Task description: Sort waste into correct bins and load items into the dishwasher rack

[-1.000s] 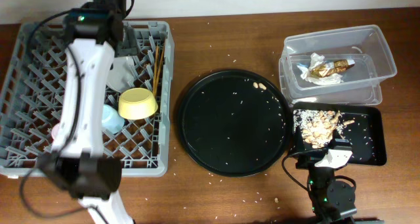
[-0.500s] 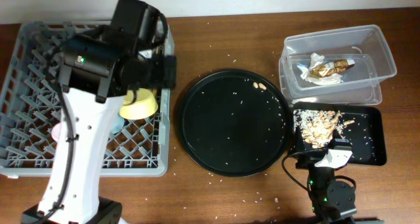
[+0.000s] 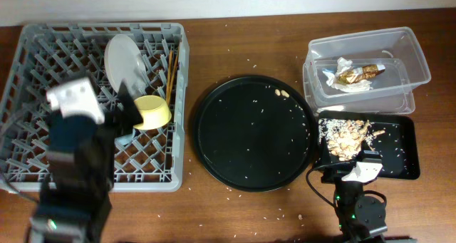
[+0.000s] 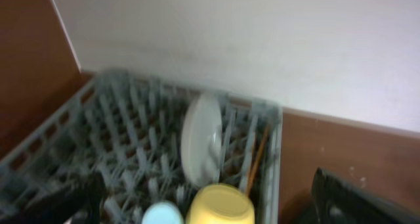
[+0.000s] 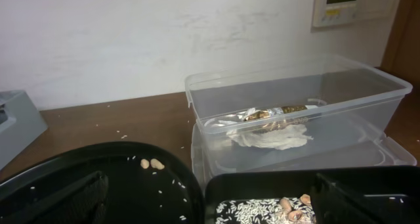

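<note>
left gripper [image 4: 207, 178]: wide open, nothing between the fingers; above the near part of the rack, facing the wall
left arm [image 3: 75, 164]: across the rack's near-left area, covers several cells
right gripper [image 5: 211, 178]: wide open, empty; low at the near table edge, facing the tub and flat tray
dishwasher rack [image 3: 43, 65]: grey, on the left of the table [image 3: 235, 36]
plate [image 3: 122, 61]: pale, upright on edge between pegs, far half of the rack, right of centre; also in left wrist view [image 4: 201, 138]
yellow bowl [image 3: 151, 112]: in the rack, tilted among pegs, just nearer than the plate
light blue cup [image 3: 125, 132]: in the rack, just left of the bowl, partly under the arm
chopsticks [image 3: 171, 72]: brown, in the rack along its right wall, beside the plate
round black tray [image 3: 256, 150]: mid-table, between the rack and the bins; rice grains on it
nut-like bits [image 3: 282, 93]: two, on the round tray near its far-right rim
clear tub [image 3: 406, 54]: far right, stacked on a second tub [image 5: 367, 155]
gold-brown wrapper [image 3: 360, 73]: inside the clear tub, lying on the paper
white paper scrap [image 3: 335, 79]: crumpled, inside the clear tub, under and left of the wrapper
flat black tray [image 3: 399, 147]: near right, just in front of the tubs
food scraps [image 3: 345, 136]: beige crumbs and rice, heaped in the flat tray's left half
</note>
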`<act>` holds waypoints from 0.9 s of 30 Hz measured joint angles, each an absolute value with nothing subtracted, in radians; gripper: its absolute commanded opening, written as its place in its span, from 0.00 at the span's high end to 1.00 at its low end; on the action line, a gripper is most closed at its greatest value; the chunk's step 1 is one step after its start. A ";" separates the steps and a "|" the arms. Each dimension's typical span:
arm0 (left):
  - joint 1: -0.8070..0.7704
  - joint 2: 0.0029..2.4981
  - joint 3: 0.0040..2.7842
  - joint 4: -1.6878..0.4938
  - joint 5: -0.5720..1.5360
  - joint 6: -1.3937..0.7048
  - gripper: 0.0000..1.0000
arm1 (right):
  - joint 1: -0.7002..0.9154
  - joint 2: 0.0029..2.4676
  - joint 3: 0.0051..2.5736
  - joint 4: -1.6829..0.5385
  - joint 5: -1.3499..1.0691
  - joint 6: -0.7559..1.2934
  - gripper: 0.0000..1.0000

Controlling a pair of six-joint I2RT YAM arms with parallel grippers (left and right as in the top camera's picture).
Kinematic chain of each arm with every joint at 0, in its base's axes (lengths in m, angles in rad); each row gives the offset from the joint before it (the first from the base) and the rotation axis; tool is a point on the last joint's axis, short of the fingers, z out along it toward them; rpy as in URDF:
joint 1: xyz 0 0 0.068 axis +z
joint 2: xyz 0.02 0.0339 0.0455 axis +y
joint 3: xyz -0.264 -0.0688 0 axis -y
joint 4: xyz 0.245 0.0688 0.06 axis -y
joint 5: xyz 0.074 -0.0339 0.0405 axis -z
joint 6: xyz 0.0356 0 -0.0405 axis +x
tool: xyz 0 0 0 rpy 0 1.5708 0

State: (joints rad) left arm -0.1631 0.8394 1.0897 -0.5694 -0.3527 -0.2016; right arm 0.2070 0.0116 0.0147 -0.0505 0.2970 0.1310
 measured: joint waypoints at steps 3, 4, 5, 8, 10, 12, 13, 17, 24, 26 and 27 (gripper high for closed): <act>-0.087 0.596 0.796 -0.435 -0.306 -0.201 0.01 | 0.207 0.012 0.015 -0.051 0.296 0.131 0.02; -0.058 0.476 0.658 -0.365 -0.287 -0.202 0.01 | 0.207 0.012 0.015 -0.051 0.296 0.131 0.02; -0.045 0.404 0.569 -0.310 -0.279 -0.202 0.01 | 0.207 0.012 0.015 -0.051 0.296 0.132 0.02; -0.029 0.204 0.307 -0.166 -0.257 -0.202 0.01 | 0.207 0.011 0.015 -0.051 0.296 0.131 0.02; -0.029 0.098 0.158 -0.122 -0.223 -0.201 0.01 | 0.207 0.011 0.015 -0.051 0.296 0.131 0.01; -0.029 0.039 0.060 -0.103 -0.182 -0.202 0.01 | 0.207 0.011 0.015 -0.051 0.296 0.131 0.02; -0.029 0.022 0.022 -0.087 -0.162 -0.202 0.01 | 0.207 0.011 0.015 -0.051 0.296 0.131 0.02; -0.029 0.017 0.020 -0.073 -0.132 -0.201 0.01 | 0.207 0.011 0.015 -0.051 0.296 0.131 0.01; -0.029 0.017 0.019 -0.074 -0.126 -0.201 0.01 | 0.207 0.011 0.015 -0.051 0.296 0.131 0.02; -0.029 0.017 0.019 -0.074 -0.126 -0.201 0.01 | 0.207 0.011 0.015 -0.051 0.296 0.131 0.02; -0.029 0.017 0.019 -0.073 -0.126 -0.201 0.01 | 0.207 0.011 0.015 -0.051 0.296 0.131 0.02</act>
